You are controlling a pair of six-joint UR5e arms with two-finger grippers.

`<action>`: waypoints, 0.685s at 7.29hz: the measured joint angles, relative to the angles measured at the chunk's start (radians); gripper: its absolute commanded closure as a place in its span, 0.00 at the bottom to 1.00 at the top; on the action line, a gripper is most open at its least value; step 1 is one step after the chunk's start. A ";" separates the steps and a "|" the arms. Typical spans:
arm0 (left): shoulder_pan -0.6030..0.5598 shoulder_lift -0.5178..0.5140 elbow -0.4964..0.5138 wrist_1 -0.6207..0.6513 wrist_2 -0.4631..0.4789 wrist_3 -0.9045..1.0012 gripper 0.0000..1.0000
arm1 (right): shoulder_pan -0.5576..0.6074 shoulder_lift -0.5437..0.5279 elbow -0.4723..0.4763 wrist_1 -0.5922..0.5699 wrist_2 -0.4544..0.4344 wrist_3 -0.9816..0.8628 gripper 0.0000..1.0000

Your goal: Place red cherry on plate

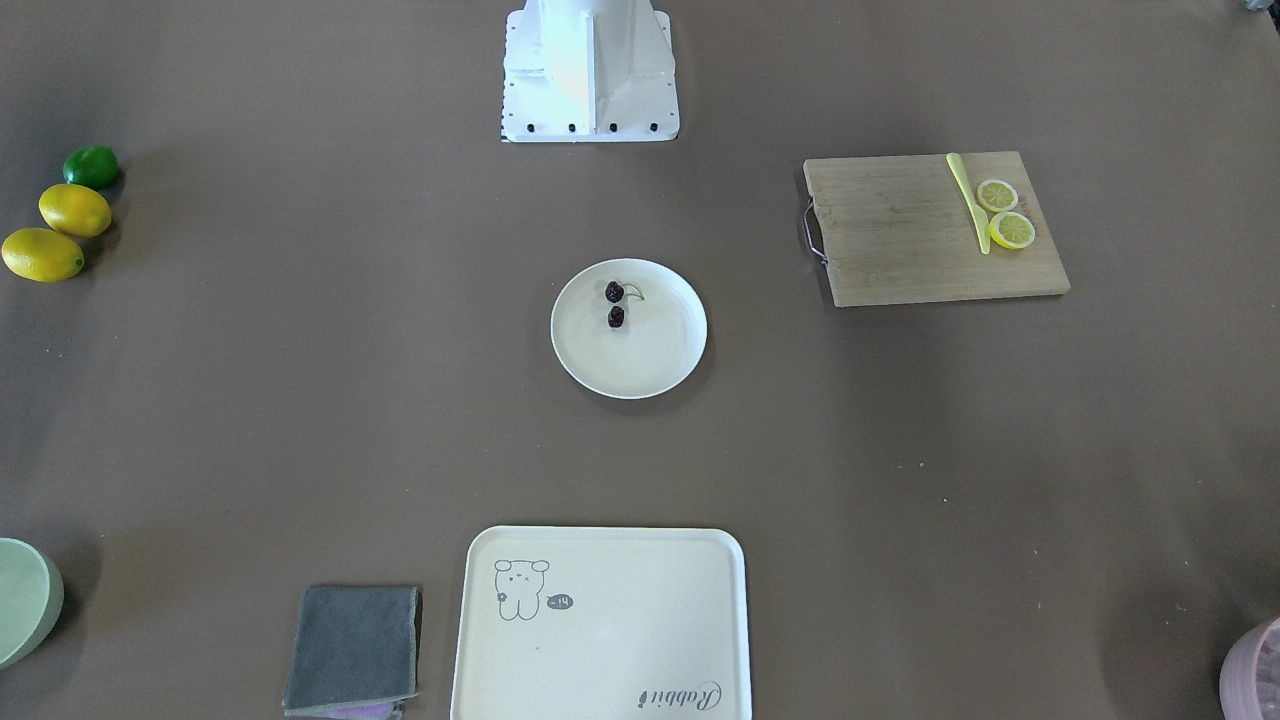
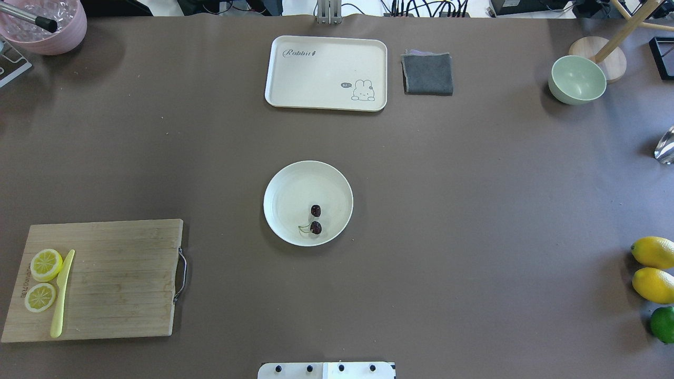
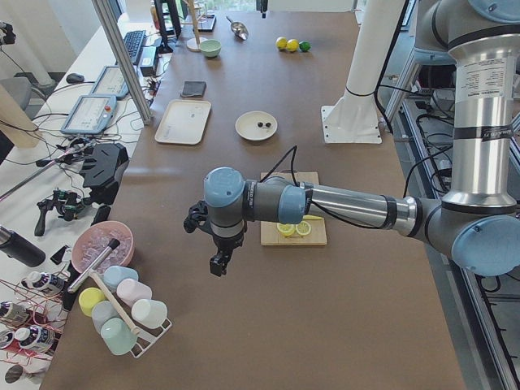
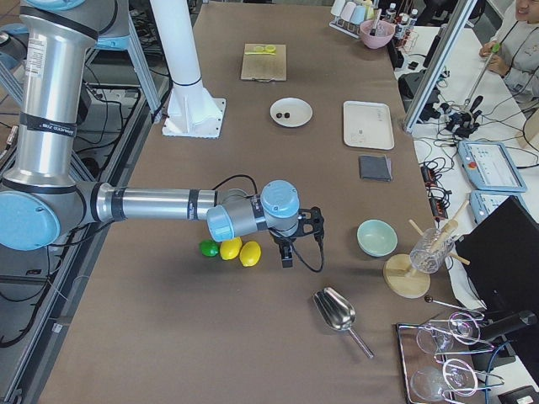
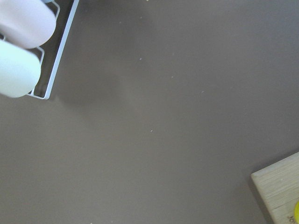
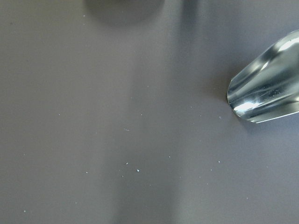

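The red cherry (image 2: 315,219), a pair of small dark fruits on a green stem, lies inside the round cream plate (image 2: 284,184) at the table's middle, on the side nearer the robot's base. The front-facing view shows the cherry (image 1: 615,305) on the plate (image 1: 628,385) with nothing touching it. My left gripper (image 3: 219,264) hangs over bare table far off, beyond the cutting board, seen only from the left end; I cannot tell whether it is open or closed. My right gripper (image 4: 286,257) hangs near the lemons, seen only from the right end; whether it is open is also unclear.
A cutting board (image 2: 116,279) carries two lemon slices (image 2: 45,265) and a yellow knife. A rabbit tray (image 2: 326,73), grey cloth (image 2: 427,73) and green bowl (image 2: 576,80) sit at the far side. Lemons and a lime (image 2: 653,273) lie right; a metal scoop (image 6: 266,88) lies nearby.
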 measured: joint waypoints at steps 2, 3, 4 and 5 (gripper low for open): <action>-0.007 0.004 0.000 -0.008 0.005 -0.002 0.02 | 0.059 0.074 0.039 -0.211 -0.031 -0.129 0.00; -0.007 0.004 -0.001 -0.010 -0.001 -0.002 0.02 | 0.084 0.100 0.077 -0.329 -0.055 -0.197 0.00; -0.008 0.004 -0.001 -0.013 -0.008 -0.002 0.02 | 0.109 0.115 0.114 -0.425 -0.085 -0.254 0.00; -0.007 0.002 0.002 -0.018 -0.011 -0.002 0.02 | 0.131 0.120 0.137 -0.481 -0.111 -0.298 0.00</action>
